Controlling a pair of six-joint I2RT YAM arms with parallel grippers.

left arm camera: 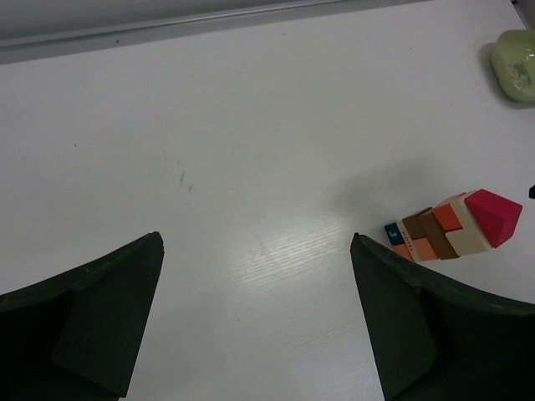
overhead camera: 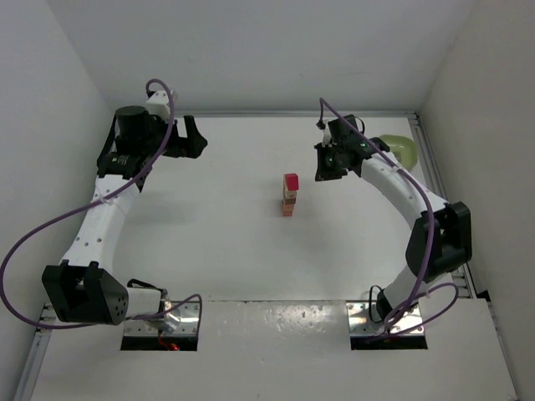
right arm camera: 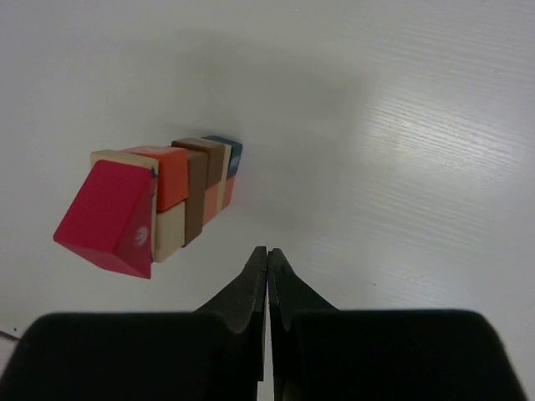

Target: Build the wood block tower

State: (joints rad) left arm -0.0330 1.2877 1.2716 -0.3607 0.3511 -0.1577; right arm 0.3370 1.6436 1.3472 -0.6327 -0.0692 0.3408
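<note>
tower (overhead camera: pixel 290 195) stood near the middle of the white table (overhead camera: pixel 209 242), one block wide, with a red block (overhead camera: pixel 291 180) on top, orange, pale and brown ones under it, and a blue piece (right arm camera: pixel 230 151) at the base. right pincer (overhead camera: pixel 328 167) was just right of the tower, clenched, tips pressed together with nothing between, clear of the tower. left pincer (overhead camera: pixel 194 136) was well left of the tower, released, jaws wide apart, empty. light green bowl (overhead camera: pixel 401 149) sat farther right of the tower, past the right pincer.
</note>
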